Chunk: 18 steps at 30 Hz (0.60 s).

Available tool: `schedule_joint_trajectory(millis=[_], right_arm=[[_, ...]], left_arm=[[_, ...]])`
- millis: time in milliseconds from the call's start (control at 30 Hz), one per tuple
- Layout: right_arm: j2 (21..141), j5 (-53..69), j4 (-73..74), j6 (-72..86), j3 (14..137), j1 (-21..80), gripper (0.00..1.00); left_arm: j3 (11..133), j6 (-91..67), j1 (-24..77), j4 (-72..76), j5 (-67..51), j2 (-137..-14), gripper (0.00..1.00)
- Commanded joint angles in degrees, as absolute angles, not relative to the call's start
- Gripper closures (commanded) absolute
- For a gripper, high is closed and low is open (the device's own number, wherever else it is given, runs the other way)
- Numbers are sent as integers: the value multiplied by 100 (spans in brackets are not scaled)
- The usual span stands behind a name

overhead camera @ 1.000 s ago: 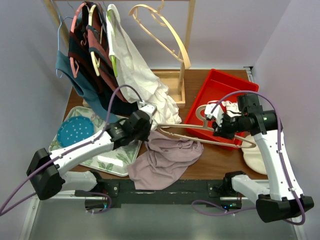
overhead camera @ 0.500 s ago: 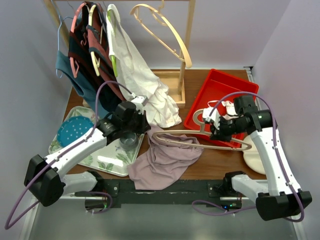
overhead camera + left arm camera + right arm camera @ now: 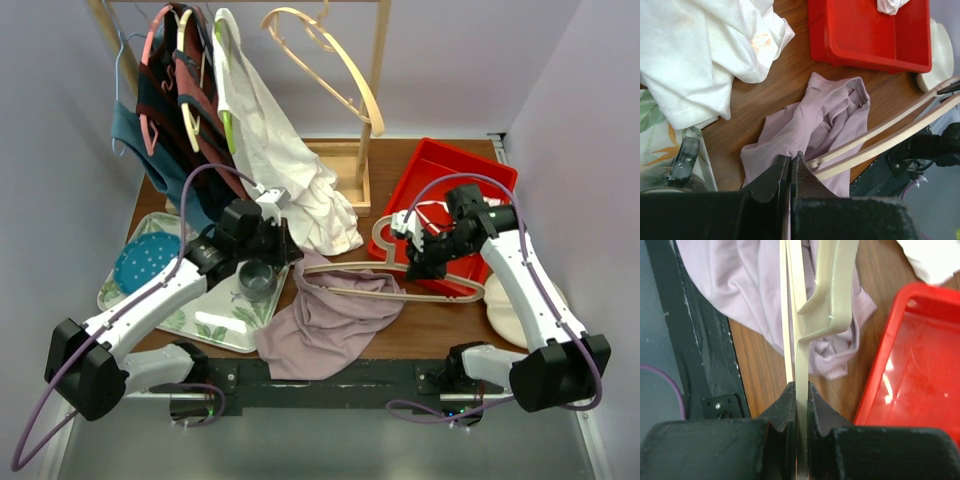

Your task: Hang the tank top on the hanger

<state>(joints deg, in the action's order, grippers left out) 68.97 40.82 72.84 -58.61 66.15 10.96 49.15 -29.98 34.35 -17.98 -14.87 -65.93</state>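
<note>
The mauve-pink tank top point(image 3: 330, 318) lies crumpled on the wooden table near the front edge. My left gripper point(image 3: 291, 262) is shut on a fold of its upper left edge, as the left wrist view shows, with the left gripper point(image 3: 791, 155) pinching the tank top point(image 3: 827, 112). My right gripper point(image 3: 418, 267) is shut on the pale wooden hanger point(image 3: 440, 293) near its hook and holds it flat and low. The hanger's left arm reaches into the top's opening. In the right wrist view, my right gripper point(image 3: 801, 388) clamps the hanger point(image 3: 829, 295) above the tank top point(image 3: 747, 285).
A red tray point(image 3: 430, 175) with a white-and-pink garment point(image 3: 452, 214) stands behind the hanger. A large white shirt point(image 3: 290, 170) hangs from the rack with other clothes and a spare wooden hanger point(image 3: 325, 55). A floral tray point(image 3: 205, 322), blue plate point(image 3: 150, 262) and grey cup point(image 3: 257, 281) sit left. A cream object point(image 3: 508, 318) lies right.
My right gripper has carried the hanger left and toward the tank top. My left arm has risen a little and turned, still holding the top's edge, which now lies over the hanger's left arm.
</note>
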Motion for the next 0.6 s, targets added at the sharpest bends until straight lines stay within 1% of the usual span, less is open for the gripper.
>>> schedule_joint_trajectory(millis=[0, 133, 233, 333, 400, 500, 567], right_arm=[[6996, 4571, 6358, -5302, 6531, 1520, 100], [7163, 4754, 5968, -5063, 6530, 1679, 100], [7373, 4835, 5994, -5063, 6688, 1688, 100], [7269, 3966, 5407, -4326, 6671, 1670, 100], [6981, 3832, 5100, -4184, 6444, 1573, 100], [6890, 4033, 4965, -4113, 6232, 1573, 100], [7048, 4743, 5167, -4297, 6240, 1608, 100]], left_arm=[[4913, -3278, 3244, -1406, -2003, -6390, 100], [4782, -3585, 2998, -1117, -2574, -6276, 100], [4816, -3578, 2839, -1273, -2602, -6214, 100], [4852, -3445, 2594, -1537, -2505, -6091, 100], [4799, -3463, 2409, -1573, -2531, -5942, 100], [4711, -3611, 2338, -1460, -2741, -5924, 100], [4650, -3735, 2338, -1196, -2934, -6029, 100]])
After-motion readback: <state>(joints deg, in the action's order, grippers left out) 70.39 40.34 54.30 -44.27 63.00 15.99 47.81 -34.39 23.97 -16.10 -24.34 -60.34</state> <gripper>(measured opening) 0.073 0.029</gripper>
